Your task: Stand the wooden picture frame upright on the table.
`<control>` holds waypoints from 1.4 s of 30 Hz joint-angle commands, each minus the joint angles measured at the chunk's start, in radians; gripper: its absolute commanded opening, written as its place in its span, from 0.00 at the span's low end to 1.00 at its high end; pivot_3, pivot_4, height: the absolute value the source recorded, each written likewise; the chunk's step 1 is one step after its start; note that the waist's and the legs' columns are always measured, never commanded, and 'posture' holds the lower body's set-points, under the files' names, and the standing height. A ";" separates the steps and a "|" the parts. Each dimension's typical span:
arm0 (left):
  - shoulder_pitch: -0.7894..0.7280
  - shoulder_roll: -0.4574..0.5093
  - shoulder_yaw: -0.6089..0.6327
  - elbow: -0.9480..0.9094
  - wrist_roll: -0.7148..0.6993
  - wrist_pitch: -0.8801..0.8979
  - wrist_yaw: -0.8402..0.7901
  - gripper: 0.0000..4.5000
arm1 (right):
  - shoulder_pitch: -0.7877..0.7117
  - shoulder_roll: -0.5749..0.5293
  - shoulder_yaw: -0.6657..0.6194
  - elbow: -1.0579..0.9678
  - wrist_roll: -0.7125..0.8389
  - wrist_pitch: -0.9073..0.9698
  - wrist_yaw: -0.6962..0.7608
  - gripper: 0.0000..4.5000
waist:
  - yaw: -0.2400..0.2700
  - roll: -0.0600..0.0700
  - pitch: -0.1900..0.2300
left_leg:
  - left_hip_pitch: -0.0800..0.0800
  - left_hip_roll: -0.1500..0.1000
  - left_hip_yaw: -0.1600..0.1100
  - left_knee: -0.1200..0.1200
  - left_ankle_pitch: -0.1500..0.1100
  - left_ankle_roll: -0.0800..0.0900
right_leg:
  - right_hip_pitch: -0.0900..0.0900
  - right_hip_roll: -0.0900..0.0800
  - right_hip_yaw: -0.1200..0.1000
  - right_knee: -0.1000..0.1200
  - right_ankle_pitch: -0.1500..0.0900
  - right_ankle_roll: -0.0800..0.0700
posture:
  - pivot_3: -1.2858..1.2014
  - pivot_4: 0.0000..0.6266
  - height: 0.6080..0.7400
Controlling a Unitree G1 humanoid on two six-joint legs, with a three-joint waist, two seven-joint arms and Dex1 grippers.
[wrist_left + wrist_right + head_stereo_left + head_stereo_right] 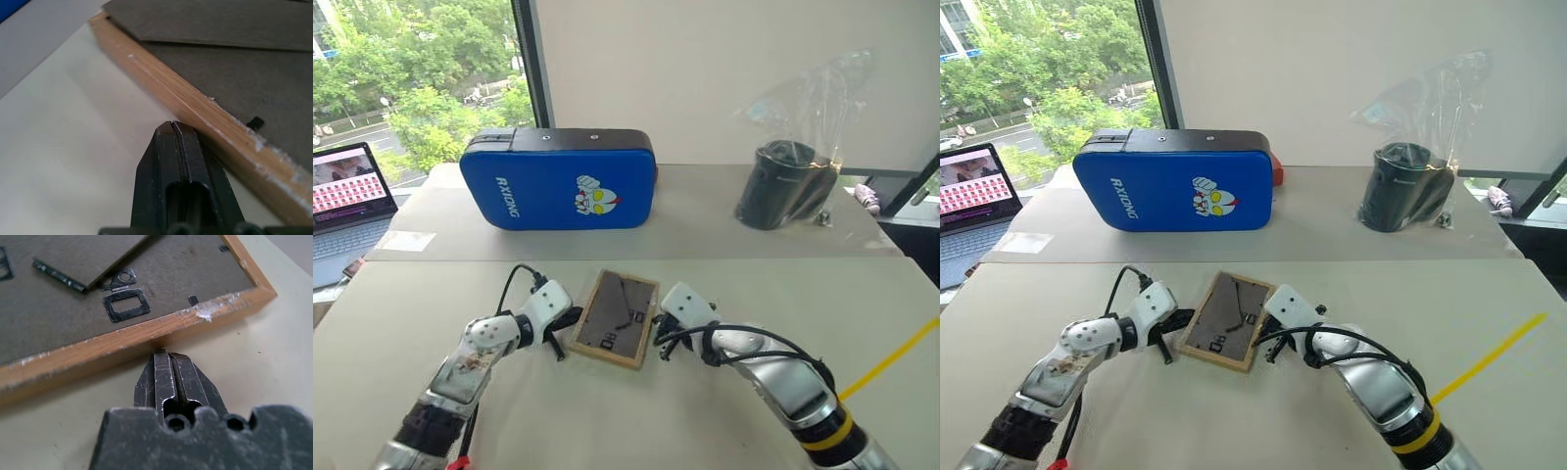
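Picture frame point(616, 319) flat on near surface point(636, 421), back panel up, stand side facing camera. Left gripper point(560, 342) at frame's left edge, right gripper point(660, 343) at its right edge, fingers point(168, 377) pressed together, tips at wooden rim. Pad point(558, 179) behind frame, standing on far surface. Bagged container point(781, 183) far right. Laptop point(347, 201) far left.
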 commanded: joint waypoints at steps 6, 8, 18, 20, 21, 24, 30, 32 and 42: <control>0.208 0.069 0.027 -0.189 -0.030 0.083 -0.046 0.00 | -0.001 -0.019 0.037 -0.082 0.001 0.010 0.085 0.01 | -0.001 0.001 0.000 | 0.001 0.000 0.000 0.000 0.000 0.001 | 0.000 0.000 0.000 0.000 0.000 0.000 | 0.52 0.24 1.00; 0.232 0.071 0.035 -0.204 -0.027 0.089 -0.040 0.00 | 0.015 -0.030 0.035 -0.104 0.007 0.021 0.099 0.01 | 0.003 0.001 0.000 | 0.000 0.000 0.000 0.000 0.000 0.001 | 0.000 0.000 0.000 0.000 -0.001 0.000 | 0.52 0.24 1.00; 0.322 0.095 0.119 -0.181 0.008 -0.022 -0.017 0.00 | 0.073 -0.070 -0.026 -0.086 -0.007 0.046 0.098 0.01 | 0.002 0.001 -0.001 | 0.003 0.000 0.000 0.000 -0.001 0.001 | 0.003 0.000 0.000 0.000 -0.001 0.000 | 0.52 0.24 1.00; 0.349 0.112 0.174 -0.163 0.013 -0.125 -0.019 0.11 | 0.092 -0.090 -0.044 -0.095 0.002 0.037 0.114 0.00 | 0.003 0.001 -0.001 | 0.003 0.000 0.000 0.000 -0.001 0.001 | 0.002 0.000 0.000 0.000 -0.001 0.000 | 0.52 0.24 1.00; 0.366 0.131 0.197 -0.140 0.029 -0.221 -0.027 0.15 | 0.104 -0.096 -0.055 -0.103 0.013 0.036 0.124 0.00 | 0.003 0.001 -0.001 | 0.003 0.000 0.000 0.000 -0.001 0.001 | 0.002 0.000 0.000 0.000 -0.001 0.000 | 0.52 0.24 1.00; 0.390 0.186 0.224 0.006 0.151 -0.673 0.006 0.37 | 0.133 -0.109 -0.070 -0.128 0.037 0.037 0.150 0.00 | 0.006 0.001 -0.001 | 0.003 0.000 0.000 0.000 -0.001 0.001 | 0.002 0.000 0.000 0.001 -0.001 -0.001 | 0.52 0.24 1.00; 0.237 0.255 0.137 0.376 0.616 -1.400 0.282 0.83 | 0.143 -0.079 -0.084 -0.175 0.112 0.101 0.181 0.00 | 0.017 0.000 -0.002 | 0.003 0.000 0.000 0.000 -0.001 0.001 | 0.003 0.000 0.000 0.000 -0.002 -0.002 | 0.52 0.24 1.00; 0.178 0.244 0.122 0.451 0.733 -1.499 0.375 0.83 | 0.139 -0.070 -0.083 -0.184 0.134 0.133 0.185 0.00 | 0.020 0.003 -0.003 | 0.004 0.000 0.000 0.000 -0.001 0.001 | 0.004 0.000 0.000 0.000 -0.001 -0.001 | 0.52 0.24 1.00; -0.103 0.171 -0.128 0.675 1.279 -1.614 0.871 0.83 | 0.081 -0.019 -0.048 -0.150 0.137 0.208 0.152 0.00 | 0.049 0.019 -0.014 | 0.015 0.000 0.000 -0.001 0.000 0.000 | 0.017 0.000 0.000 -0.001 -0.006 0.010 | 0.52 0.24 1.00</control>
